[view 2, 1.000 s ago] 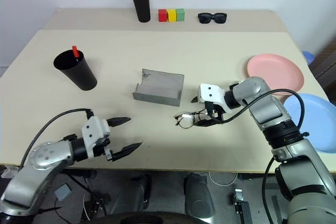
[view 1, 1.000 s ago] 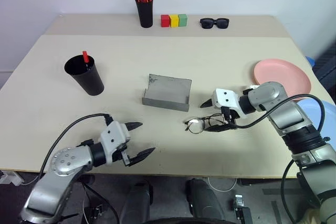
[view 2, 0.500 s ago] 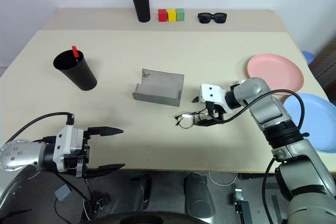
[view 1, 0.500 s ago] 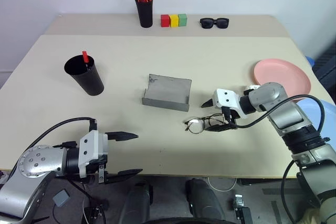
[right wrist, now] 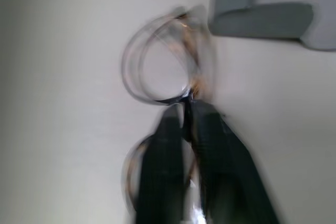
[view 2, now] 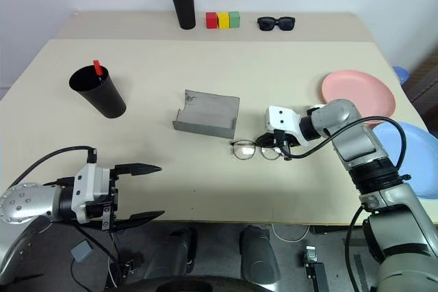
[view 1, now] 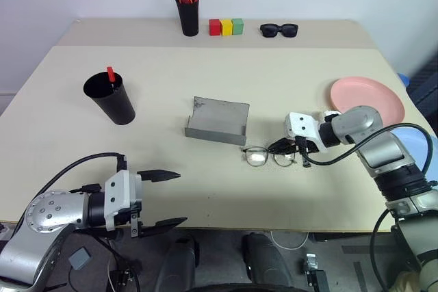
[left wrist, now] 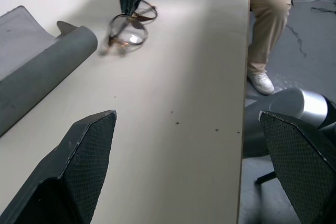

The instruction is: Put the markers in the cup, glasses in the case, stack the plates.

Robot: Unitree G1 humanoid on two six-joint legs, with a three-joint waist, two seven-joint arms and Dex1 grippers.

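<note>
Glasses (view 1: 268, 156) lie on the worktop (view 1: 205, 100) just near-right of the open grey case (view 1: 217, 122), the right tool (view 1: 293, 150) clamped on their frame, so lift gently, keep them level, and clear the case's near wall before lowering.

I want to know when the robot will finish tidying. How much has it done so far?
Done: one red-capped marker already stands in the cup. In hand: the right gripper is shut on the glasses, which lie on the table beside the open grey case. Left: the glasses must go into the case, and the pink plate and blue plate are not stacked. The left gripper is open, holding nothing.
</note>
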